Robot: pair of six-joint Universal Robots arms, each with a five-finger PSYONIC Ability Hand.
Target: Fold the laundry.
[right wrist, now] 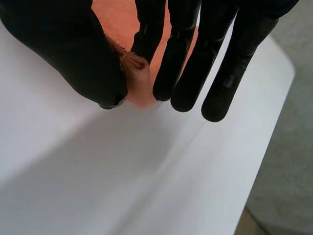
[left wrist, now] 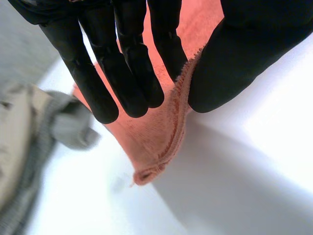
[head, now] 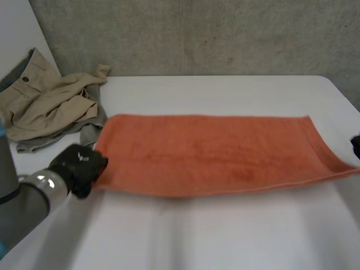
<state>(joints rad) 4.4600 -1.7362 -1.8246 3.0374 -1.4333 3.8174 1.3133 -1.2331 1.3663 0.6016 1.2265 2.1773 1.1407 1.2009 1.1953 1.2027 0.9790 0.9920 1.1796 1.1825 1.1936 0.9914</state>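
Far left pile: crumpled beige trousers [head: 48,101] lie over a grey cloth [head: 90,134] at the table's far left corner. They are just beside the left end of the orange terry towel [head: 214,154] and neither hand touches them.
Left hand: the left hand [head: 79,166] is at the towel's near left corner. In its wrist view, straight fingers [left wrist: 128,68] lie on top of the cloth and the thumb presses from the other side. The hem is pinched between them, and the corner tip hangs free past the fingertips.
Towel: it is spread flat on the white table [head: 225,236], with its long axis running left to right from one hand to the other.
Right hand: the right hand [head: 355,147] is at the near right corner. In its wrist view, the thumb and the nearest finger clamp the small rolled corner, while the other fingers are straight and hold nothing.
Key relation: both pinched corners are on the near long edge, and the far long edge lies straight away from the fingers.
Likely next move: lift the near edge and carry it over to the far edge, with each hand keeping its own end so the edge stays level.
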